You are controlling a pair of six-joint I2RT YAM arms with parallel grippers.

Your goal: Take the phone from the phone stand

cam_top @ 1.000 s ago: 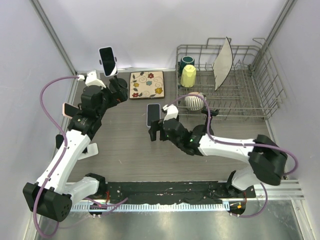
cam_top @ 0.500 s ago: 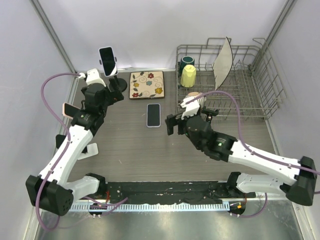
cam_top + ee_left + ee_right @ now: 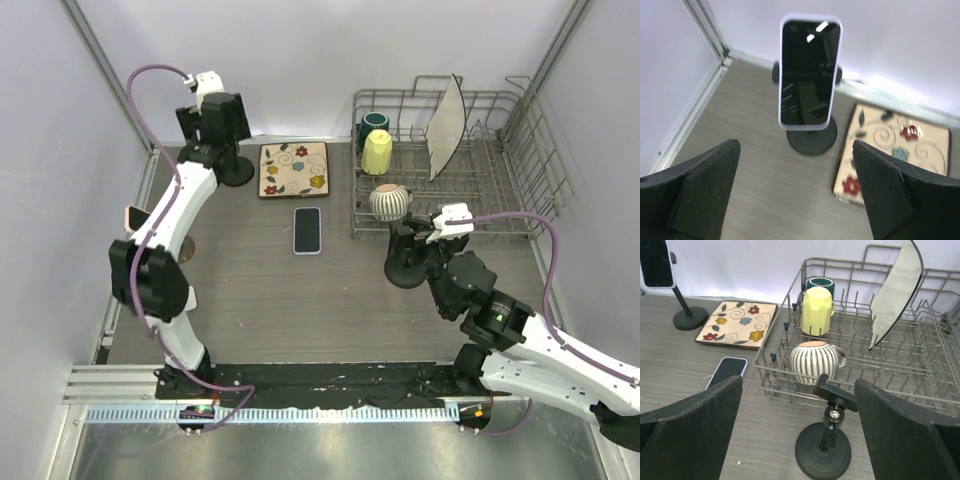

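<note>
Black phone [image 3: 810, 72] w/ pale case sat upright in its stand [image 3: 811, 141], at the table's [image 3: 250, 290] 11 o'clock corner, screen facing the L wrist cam. L gripper [image 3: 794, 144] was spread wide, grasping nothing. Its fingers [image 3: 705, 195] sat at 8 and 4 o'clock of the phone in the wrist view, apart from it, no contact. From above, the L wrist hid the phone; only the stand base showed.

Floral mat [image 3: 293, 169] lay just beside the base, at its 3 o'clock. 2nd phone [image 3: 308, 230] lay flat on the table at the mat's 6 o'clock, near it.

R gripper [image 3: 799, 381] was likewise released wide, holding nothing, above an empty stand [image 3: 824, 452]. That stand stood on the table just beside the rack's [image 3: 520, 215] near edge, at 6 o'clock of a striped mug [image 3: 812, 362].

Rack filled the table's 1 o'clock area. Inside: striped mug at the near L corner, yellow cup [image 3: 817, 310] at its 12 o'clock, green mug [image 3: 820, 284] behind that, and a plate [image 3: 895, 295] leaning on edge to their 3 o'clock.
</note>
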